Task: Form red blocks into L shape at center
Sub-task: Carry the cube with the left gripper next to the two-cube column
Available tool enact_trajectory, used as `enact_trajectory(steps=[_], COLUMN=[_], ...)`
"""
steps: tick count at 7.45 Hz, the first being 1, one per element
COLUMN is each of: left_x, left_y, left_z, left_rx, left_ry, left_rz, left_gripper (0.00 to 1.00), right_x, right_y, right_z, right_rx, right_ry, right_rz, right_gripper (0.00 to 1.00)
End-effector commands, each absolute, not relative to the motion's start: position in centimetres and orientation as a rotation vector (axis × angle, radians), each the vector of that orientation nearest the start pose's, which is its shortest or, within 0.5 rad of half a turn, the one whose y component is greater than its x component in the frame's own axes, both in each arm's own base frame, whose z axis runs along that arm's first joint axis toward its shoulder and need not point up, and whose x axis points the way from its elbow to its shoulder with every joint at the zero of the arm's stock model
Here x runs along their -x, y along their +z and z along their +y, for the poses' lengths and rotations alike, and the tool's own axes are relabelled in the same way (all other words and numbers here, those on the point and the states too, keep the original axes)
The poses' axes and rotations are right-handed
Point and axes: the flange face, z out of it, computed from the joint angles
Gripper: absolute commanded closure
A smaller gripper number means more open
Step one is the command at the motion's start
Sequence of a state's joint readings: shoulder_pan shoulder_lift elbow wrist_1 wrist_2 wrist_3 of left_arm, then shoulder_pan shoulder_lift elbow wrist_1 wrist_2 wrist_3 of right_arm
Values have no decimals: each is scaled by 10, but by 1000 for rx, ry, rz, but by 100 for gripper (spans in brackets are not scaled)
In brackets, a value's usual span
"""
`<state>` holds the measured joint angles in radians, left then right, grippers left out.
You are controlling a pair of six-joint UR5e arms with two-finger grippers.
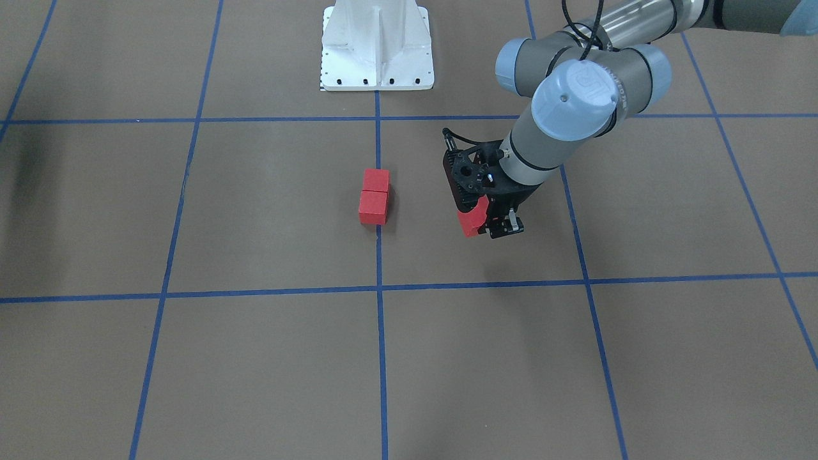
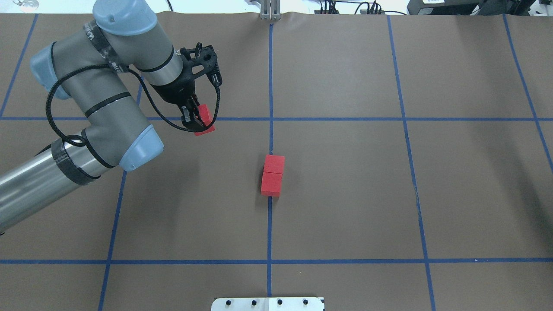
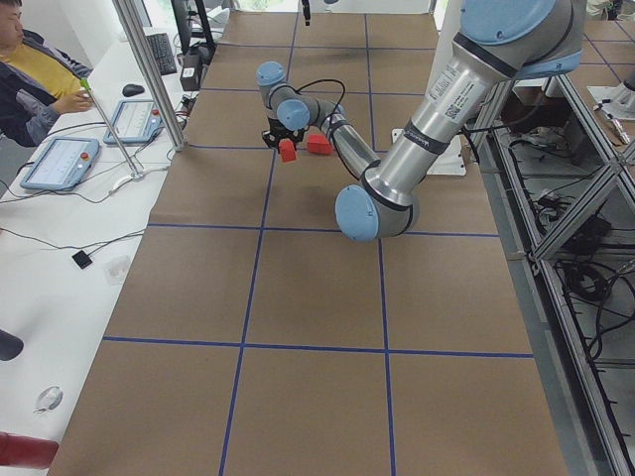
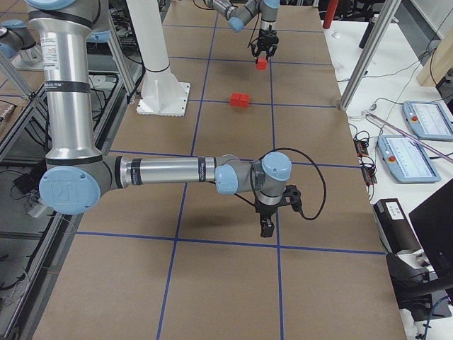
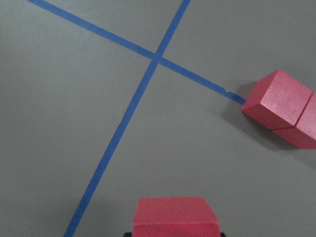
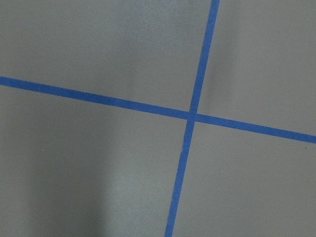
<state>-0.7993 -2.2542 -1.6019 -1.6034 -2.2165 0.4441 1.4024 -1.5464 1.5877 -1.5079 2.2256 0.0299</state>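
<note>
Two red blocks (image 2: 274, 164) (image 2: 271, 185) lie touching in a short row on the middle vertical blue line (image 2: 270, 224), midway between the two horizontal lines. They also show in the front view (image 1: 376, 181) (image 1: 373, 208) and at the right edge of the left wrist view (image 5: 279, 101). My left gripper (image 2: 198, 122) is shut on the third red block (image 2: 204, 117) and holds it above the surface, left of the pair; the held block also shows in the front view (image 1: 472, 221) and the left wrist view (image 5: 175, 217). My right gripper (image 4: 266, 227) shows only in the exterior right view, and it is open.
The robot's white base plate (image 1: 377, 64) stands on the middle line at the table's near edge. The right wrist view shows only a blue tape crossing (image 6: 191, 116). An operator (image 3: 30, 79) and tablets (image 3: 60, 164) are beside the table, off the brown surface.
</note>
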Motion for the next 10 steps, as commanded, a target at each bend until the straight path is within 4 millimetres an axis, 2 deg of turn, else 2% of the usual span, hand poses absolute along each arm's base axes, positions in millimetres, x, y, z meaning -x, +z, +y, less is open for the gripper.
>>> enact_trajectory(steps=[1, 2, 3, 4, 6, 8, 10], left_x=[-459, -483, -491, -506, -531, -549, -576], left_y=[206, 201, 200, 201, 197, 203, 189], left_z=[-533, -518, -511, -498, -481, -472, -464], left_rx=[-825, -831, -830, -824, -814, -772, -766], left_ry=[1577, 1607, 1619, 1638, 1647, 1621, 1638], left_rz=[595, 562, 567, 571, 566, 593, 610], left_gripper=[100, 100, 100, 100, 100, 100, 100], right_x=[-7, -38, -57, -68, -67, -66, -66], right_y=[650, 647, 647, 640, 640, 641, 643], right_z=[-501, -500, -495, -491, -488, -488, -488], right_rx=[-38, -78, -93, -113, -99, -97, -92], right_ry=[-152, -148, -140, -125, -122, -122, -120], right_rz=[-661, -668, -670, -669, -672, -675, -675], right_gripper=[0, 0, 0, 0, 0, 0, 0])
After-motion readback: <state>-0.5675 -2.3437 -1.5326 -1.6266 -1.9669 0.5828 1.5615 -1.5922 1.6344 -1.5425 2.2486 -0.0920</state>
